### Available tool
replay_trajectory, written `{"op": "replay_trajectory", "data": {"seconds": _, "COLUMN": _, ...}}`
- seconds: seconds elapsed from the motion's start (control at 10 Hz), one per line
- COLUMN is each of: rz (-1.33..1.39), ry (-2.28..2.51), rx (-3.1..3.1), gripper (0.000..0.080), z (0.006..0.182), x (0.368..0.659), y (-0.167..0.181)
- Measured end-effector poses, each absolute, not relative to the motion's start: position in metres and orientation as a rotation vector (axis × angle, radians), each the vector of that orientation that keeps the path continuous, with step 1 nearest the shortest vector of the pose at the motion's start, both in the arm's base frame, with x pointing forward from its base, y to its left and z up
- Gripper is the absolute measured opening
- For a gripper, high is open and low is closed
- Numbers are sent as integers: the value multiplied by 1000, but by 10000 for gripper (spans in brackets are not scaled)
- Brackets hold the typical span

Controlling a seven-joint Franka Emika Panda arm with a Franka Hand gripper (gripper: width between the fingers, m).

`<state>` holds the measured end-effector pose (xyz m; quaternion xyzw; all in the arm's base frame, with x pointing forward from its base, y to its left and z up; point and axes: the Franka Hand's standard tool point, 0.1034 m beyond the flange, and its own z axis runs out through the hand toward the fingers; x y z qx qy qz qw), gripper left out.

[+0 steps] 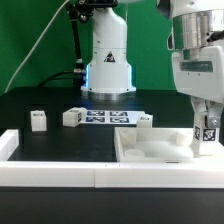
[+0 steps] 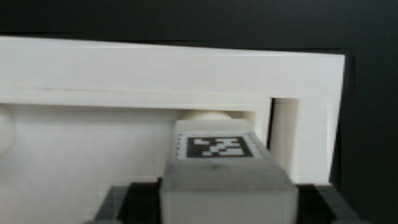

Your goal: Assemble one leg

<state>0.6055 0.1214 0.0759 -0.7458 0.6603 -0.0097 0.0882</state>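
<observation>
1. White plastic fills the nearest part of the exterior view: a long low white rail [image 1: 60, 172] runs across the front of the black table [image 1: 40, 100], and we see nothing resting on it.
2. Just behind it, toward 4 o'clock in that view, sits the large white panel [image 1: 150, 150] with raised rims, lying flat.
3. At the panel's 3 o'clock corner we see the gripper [image 1: 206, 140] reaching down from above, its fingers clamped on the leg [image 1: 208, 133], a small white block with a black-and-white tag on its face.
4. In the wrist view the leg [image 2: 217, 150] stands upright between the dark finger pads, tag facing the camera, with the gripper [image 2: 214, 185] closed around its upper part and the panel [image 2: 160, 90] rim wrapping the corner behind it. We cannot tell whether the leg's base touches the panel floor.
5. Farther back, at mid-table, three loose white blocks lie apart: one [image 1: 38, 120] toward 9 o'clock, one [image 1: 72, 117] near the centre, one [image 1: 145, 122] just behind the panel.
6. Between the latter two lies the marker board [image 1: 108, 117], flat.
7. Farthest, at 12 o'clock, stands the arm's white base [image 1: 108, 60] against a green backdrop [image 1: 30, 40].
</observation>
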Motion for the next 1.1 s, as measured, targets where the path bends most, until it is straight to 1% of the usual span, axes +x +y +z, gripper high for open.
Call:
{"op": "replay_trajectory", "data": {"seconds": 0.1, "rz": -35, "ry": 1914, "rx": -2265, "gripper": 519, "z": 76, "x": 605, "y": 121}}
{"op": "replay_trajectory", "data": {"seconds": 0.2, "rz": -27, "ry": 1857, "rx": -2319, "gripper": 519, "z": 76, "x": 605, "y": 122}}
{"op": "replay_trajectory", "data": {"seconds": 0.3, "rz": -23, "ry": 1783, "rx": -2386, "gripper": 622, "z": 77, "x": 606, "y": 122}}
{"op": "replay_trajectory", "data": {"seconds": 0.4, "rz": -37, "ry": 1621, "rx": -2513, "gripper": 622, "z": 78, "x": 607, "y": 124}}
{"op": "replay_trajectory", "data": {"seconds": 0.5, "rz": -49, "ry": 1476, "rx": -2607, "gripper": 644, "z": 78, "x": 607, "y": 125}}
{"op": "replay_trajectory", "data": {"seconds": 0.6, "rz": -64, "ry": 1308, "rx": -2704, "gripper": 648, "z": 77, "x": 607, "y": 125}}
{"op": "replay_trajectory", "data": {"seconds": 0.8, "rz": -71, "ry": 1019, "rx": -2857, "gripper": 649, "z": 77, "x": 607, "y": 128}}
{"op": "replay_trajectory", "data": {"seconds": 1.1, "rz": -78, "ry": 434, "rx": -3068, "gripper": 649, "z": 74, "x": 608, "y": 130}}
